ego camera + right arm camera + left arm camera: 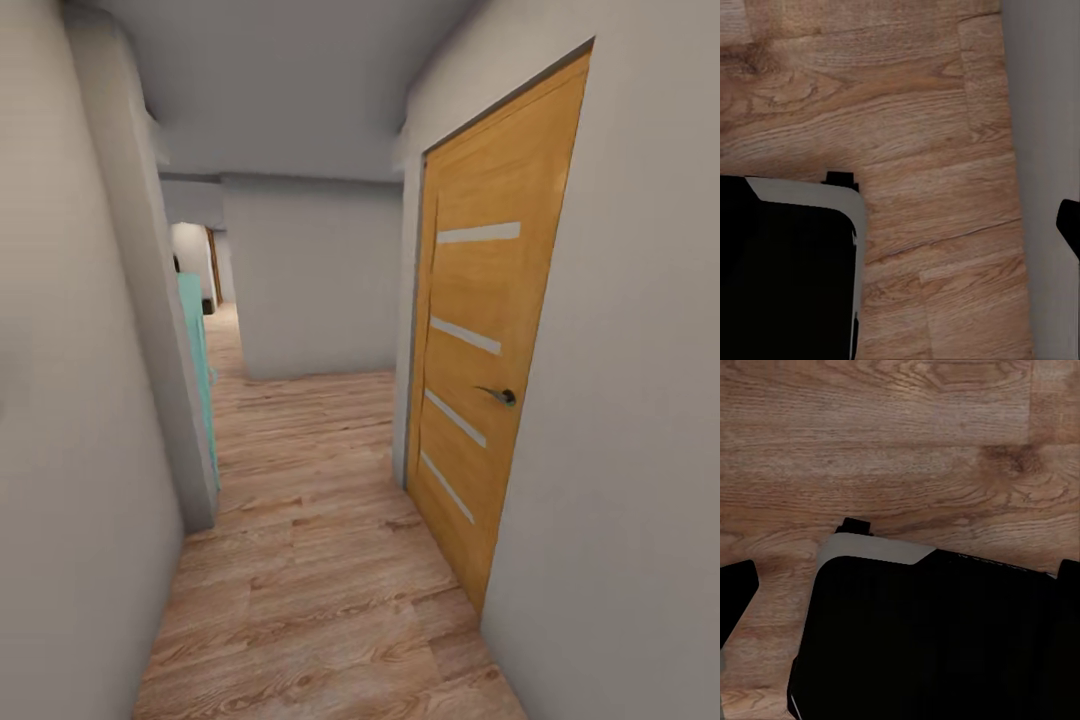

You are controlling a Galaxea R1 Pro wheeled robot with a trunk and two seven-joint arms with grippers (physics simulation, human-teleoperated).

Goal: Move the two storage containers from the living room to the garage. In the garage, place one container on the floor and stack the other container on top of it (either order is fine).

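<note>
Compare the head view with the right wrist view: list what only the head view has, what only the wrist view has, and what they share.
Head view alone: a closed wooden door with pale stripes and a lever handle, a teal panel by the left wall, the grey ceiling, and the corridor turning left further on.

Right wrist view alone: a black, white-edged part of the robot's body low over the floor, and a dark fingertip at the picture's edge.

Both: wood-plank floor meeting a plain grey wall.

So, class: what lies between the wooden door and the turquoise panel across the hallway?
Bare wood-plank floor separates the wooden door from the turquoise panel, seen in the head view.
</note>
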